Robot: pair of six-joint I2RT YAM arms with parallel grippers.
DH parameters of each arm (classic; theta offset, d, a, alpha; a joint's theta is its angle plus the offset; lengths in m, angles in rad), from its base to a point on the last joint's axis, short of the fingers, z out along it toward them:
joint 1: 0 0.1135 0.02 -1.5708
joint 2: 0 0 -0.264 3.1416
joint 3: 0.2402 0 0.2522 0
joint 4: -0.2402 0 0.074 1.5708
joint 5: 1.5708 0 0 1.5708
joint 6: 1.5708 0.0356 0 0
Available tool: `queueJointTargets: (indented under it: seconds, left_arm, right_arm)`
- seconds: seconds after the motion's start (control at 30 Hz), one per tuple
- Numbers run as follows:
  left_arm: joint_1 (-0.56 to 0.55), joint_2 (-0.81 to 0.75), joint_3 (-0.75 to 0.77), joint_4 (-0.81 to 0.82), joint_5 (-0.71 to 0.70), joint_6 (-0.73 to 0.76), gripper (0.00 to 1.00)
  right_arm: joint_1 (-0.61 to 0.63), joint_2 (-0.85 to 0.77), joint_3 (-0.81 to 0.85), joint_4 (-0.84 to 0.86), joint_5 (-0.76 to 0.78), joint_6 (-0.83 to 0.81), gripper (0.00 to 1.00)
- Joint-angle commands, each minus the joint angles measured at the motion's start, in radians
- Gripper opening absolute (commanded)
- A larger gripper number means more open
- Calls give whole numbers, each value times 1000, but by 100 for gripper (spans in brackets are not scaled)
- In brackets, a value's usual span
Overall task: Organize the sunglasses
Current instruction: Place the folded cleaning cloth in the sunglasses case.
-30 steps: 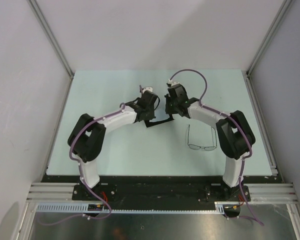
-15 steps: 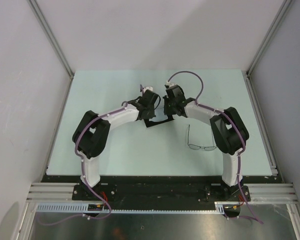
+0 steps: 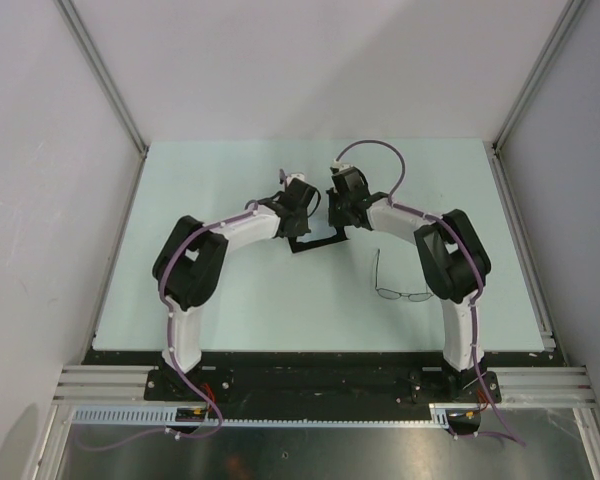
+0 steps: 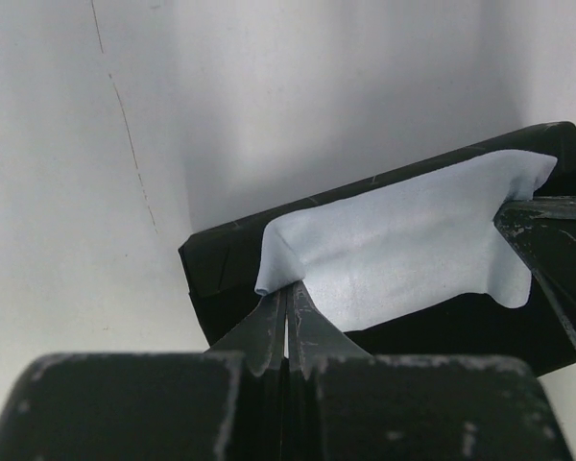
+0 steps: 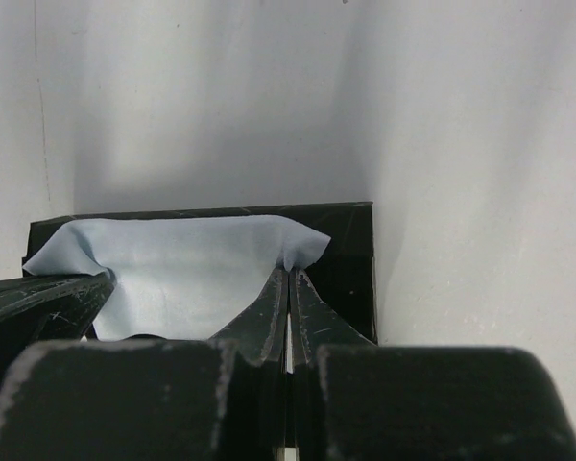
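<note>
Left gripper [image 4: 286, 300], right gripper [image 5: 288, 276]: each clamped on a corner of the blue cloth [image 4: 403, 240] over the black case [image 3: 317, 243]; both elbows had swung inward. Sunglasses [image 3: 401, 293]: unmoved, untouched, right of the black case, nearer the bases; judged not yet stowed.

Next to the black mounting plate [image 3: 320, 380], both arms are white tapered links joined by bulky black housings. A purple cable runs along the left arm [image 3: 240, 232] and the right arm [image 3: 400, 222]. Farthest from the plate, the left gripper [image 4: 286, 300] has thin, scuffed black fingers [image 4: 261, 336].
</note>
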Motion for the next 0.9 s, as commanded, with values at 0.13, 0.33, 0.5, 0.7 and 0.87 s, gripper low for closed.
queueJointTargets:
  seconds: [0.13, 0.33, 0.5, 0.7, 0.87]
  left_arm:
    - [15, 20, 60, 11, -4, 0, 1]
    - [15, 22, 49, 10, -2, 0, 6]
    - [14, 7, 33, 11, -10, -3, 18]
    - [15, -13, 23, 11, -14, -1, 30]
    - [14, -35, 13, 11, -13, -3, 32]
  right_arm:
    - [-7, 24, 58, 6, 23, -23, 0]
    - [-7, 36, 68, -2, 23, -16, 0]
    - [-7, 28, 58, -8, 26, -15, 0]
    - [-7, 30, 58, -5, 30, -7, 0]
    - [-7, 30, 58, -7, 33, -9, 0]
